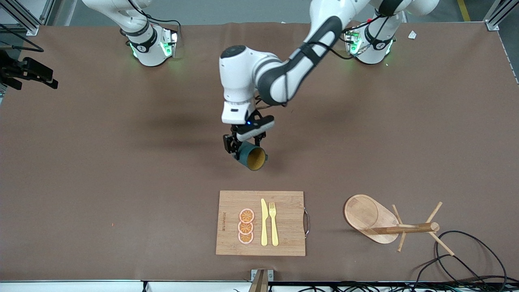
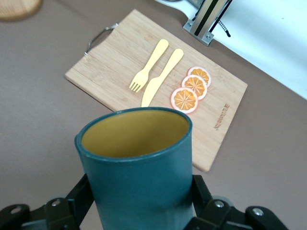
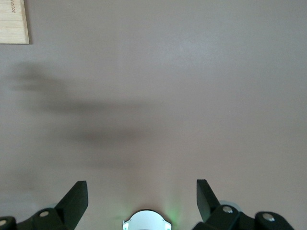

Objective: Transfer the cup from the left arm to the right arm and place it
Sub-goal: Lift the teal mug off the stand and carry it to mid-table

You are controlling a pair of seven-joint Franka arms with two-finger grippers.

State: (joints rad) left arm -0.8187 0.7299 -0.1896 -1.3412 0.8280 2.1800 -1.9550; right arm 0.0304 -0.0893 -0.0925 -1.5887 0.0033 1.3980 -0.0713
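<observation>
Front view, cup: I see the left gripper (image 1: 239, 147) clamped on the cup (image 1: 251, 157), holding it in the air over bare table (image 1: 101, 162), over a spot farther from the front camera than the cutting board (image 1: 284, 239). The cup lies tilted, its mouth turned toward the board.
Front view, right arm: only its base and black fingers show, well away from the board toward its own end of the table; I read it as waiting.
Left wrist view: the fingers (image 2: 81, 196) press both sides of the cup (image 2: 139, 177); its tan inside shows. Past its rim I see the cutting board (image 2: 110, 67) with the fork (image 2: 148, 65), knife (image 2: 162, 76) and orange slices (image 2: 192, 88).
Right wrist view: the right gripper (image 3: 142, 191) stands with fingers spread wide, nothing between them, above bare table (image 3: 192, 72), with a corner of the cutting board (image 3: 13, 21) at the edge.
Step in hand: I judge the cup is being lowered to the table.
Next move: I need the cup set upright on the table before the left lets go.
</observation>
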